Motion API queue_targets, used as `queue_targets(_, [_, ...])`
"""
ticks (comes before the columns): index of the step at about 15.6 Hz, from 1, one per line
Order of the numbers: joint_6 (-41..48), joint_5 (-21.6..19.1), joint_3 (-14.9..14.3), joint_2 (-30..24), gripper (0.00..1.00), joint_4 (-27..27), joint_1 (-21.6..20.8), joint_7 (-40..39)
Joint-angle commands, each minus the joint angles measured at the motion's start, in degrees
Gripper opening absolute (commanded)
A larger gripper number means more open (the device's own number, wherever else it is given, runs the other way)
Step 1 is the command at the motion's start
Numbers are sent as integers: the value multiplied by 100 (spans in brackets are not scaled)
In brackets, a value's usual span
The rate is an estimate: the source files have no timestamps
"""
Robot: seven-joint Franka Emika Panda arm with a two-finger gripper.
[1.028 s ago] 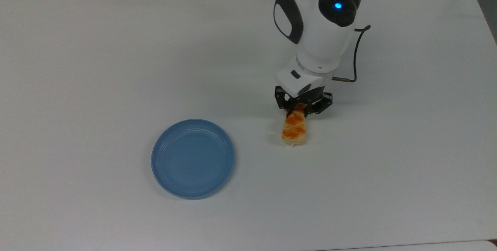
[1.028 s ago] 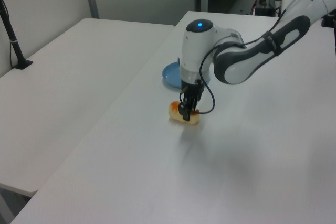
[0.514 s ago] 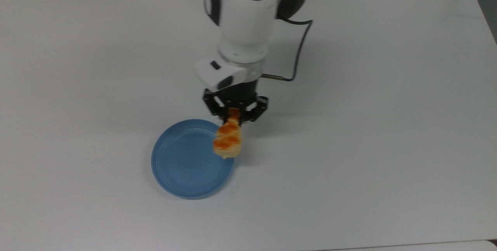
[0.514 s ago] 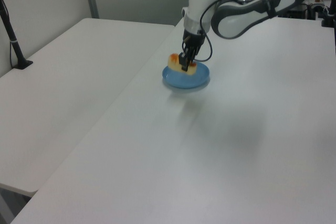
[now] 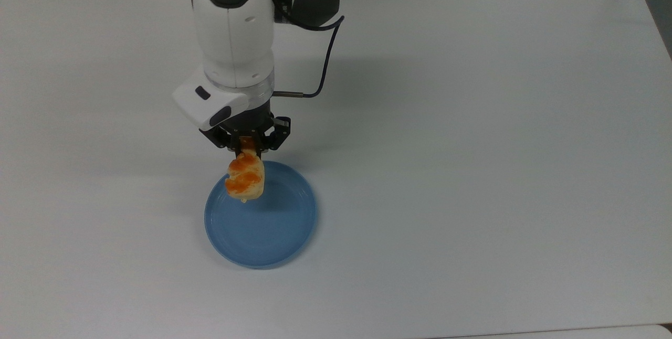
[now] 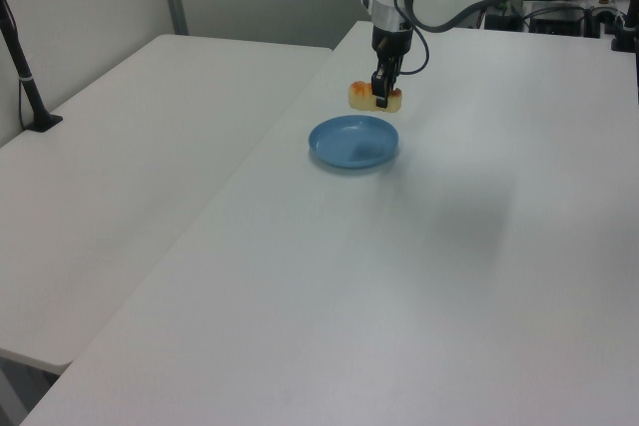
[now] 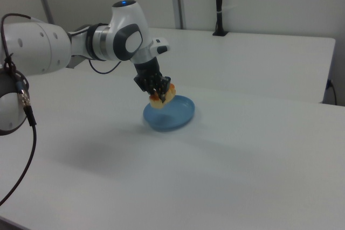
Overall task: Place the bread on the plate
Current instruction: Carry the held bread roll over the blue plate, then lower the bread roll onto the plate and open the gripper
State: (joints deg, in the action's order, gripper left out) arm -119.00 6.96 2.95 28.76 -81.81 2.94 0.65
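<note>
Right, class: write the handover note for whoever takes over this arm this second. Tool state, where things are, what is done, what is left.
Tool: shut on the bread, holding it by one end.
Bread: in the air above the plate, over the part nearest the arm in the top view; the left view shows a clear gap below it.
Plate: on the white table, nothing in it.
Done: pickup and carry.
Left: lower, release, withdraw.

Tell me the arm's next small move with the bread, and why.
Probably lower straight down before opening: the gripper holds the braided orange-topped bread in the air above the round blue plate, near its rim on the arm's side.
</note>
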Motion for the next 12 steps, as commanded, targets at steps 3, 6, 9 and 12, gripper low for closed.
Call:
queue_targets(3, [113,-125,-5,884,31,850,-30,-4])
queue_targets(6, [-105,-99,-5,1114,31,974,-56,93])
queue_targets(9, [-361,-90,-5,1229,53,974,-74,172])
queue_targets(12, [-387,-3,4,1229,100,931,-83,348])
